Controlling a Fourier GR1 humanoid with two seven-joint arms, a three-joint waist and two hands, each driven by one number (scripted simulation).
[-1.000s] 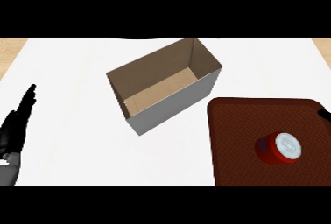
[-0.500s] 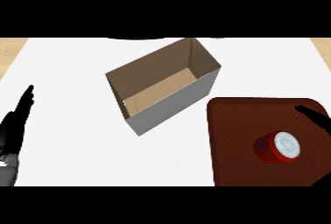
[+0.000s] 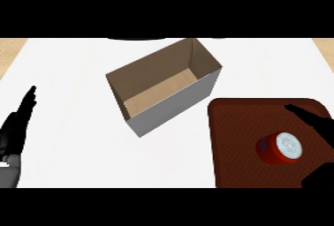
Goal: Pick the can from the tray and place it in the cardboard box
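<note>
**Right hand closes in on the can**

At the right edge of the view, the right hand (image 3: 315,118) now reaches further over the tray (image 3: 238,132) than half a second ago. Its fingers (image 3: 300,110) are stretched out above the can (image 3: 279,148), and the thumb shows as a dark shape at the lower right corner. The hand is spread wide and has nothing in it yet; the can sits in the gap between fingers and thumb, not touched as far as I can see.

The can stands upright on the right part of the dark red tray, in the same place as before. The cardboard box (image 3: 166,90) lies open to the upper left of the tray, near its corner.

The left hand (image 3: 16,132) rests flat at the left edge, fingers straight.

I judge the grasp is about to begin; lifting and carrying to the box are not yet done.
</note>
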